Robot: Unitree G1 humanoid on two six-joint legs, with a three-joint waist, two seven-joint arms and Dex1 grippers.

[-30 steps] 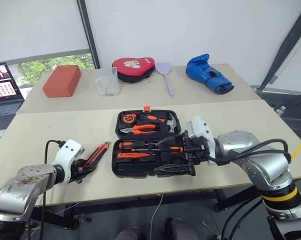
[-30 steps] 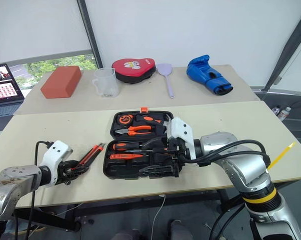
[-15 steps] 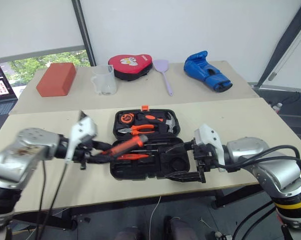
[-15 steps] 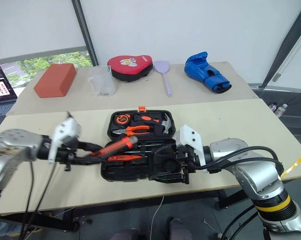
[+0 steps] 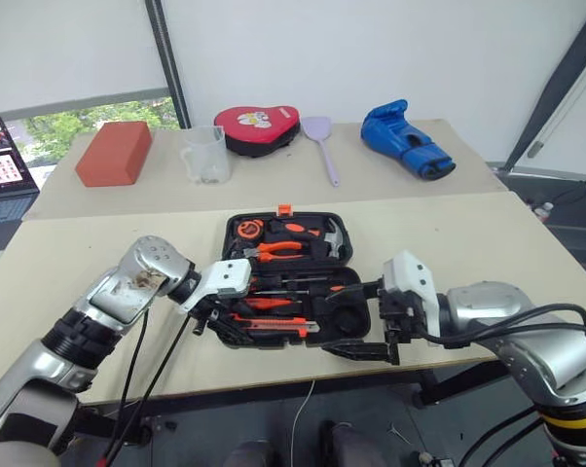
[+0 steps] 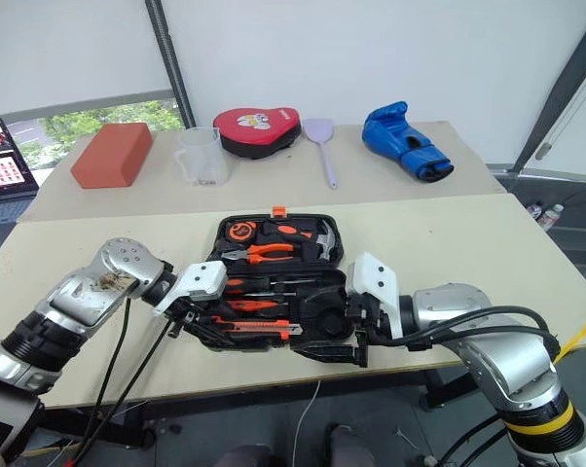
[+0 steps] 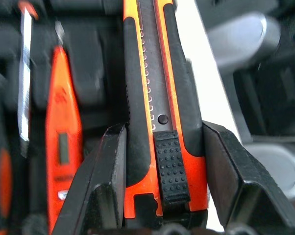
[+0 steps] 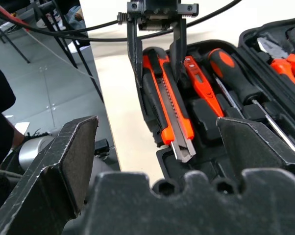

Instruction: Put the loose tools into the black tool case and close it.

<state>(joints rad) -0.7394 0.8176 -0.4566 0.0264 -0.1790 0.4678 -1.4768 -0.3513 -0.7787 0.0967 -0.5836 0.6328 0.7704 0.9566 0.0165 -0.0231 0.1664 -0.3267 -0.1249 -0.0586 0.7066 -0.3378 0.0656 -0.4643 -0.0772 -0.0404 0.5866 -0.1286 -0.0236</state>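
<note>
Left pincer (image 6: 198,318) grips the knife (image 8: 166,103) by its handle end, blade end pointing toward the right pincer (image 5: 363,319), lengthwise along the case's (image 5: 283,280) near edge slot; right pincer gapes empty.

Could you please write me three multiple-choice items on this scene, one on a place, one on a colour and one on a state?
1. Where is the utility knife?
A. beside the measuring cup on the far table
B. at the near edge of the black tool case
C. on the floor

2. What colour is the boxing glove on the far table?
A. blue
B. green
C. yellow

3. How does the black tool case stand?
A. shut and latched
B. upside down
C. open, tools in its slots

Answers: 1 B, the left gripper holds the knife over the case's near edge. 2 A, the glove is plainly blue. 3 C, the lid lies back and the pliers show inside, while the right gripper stands open nearby.
</note>
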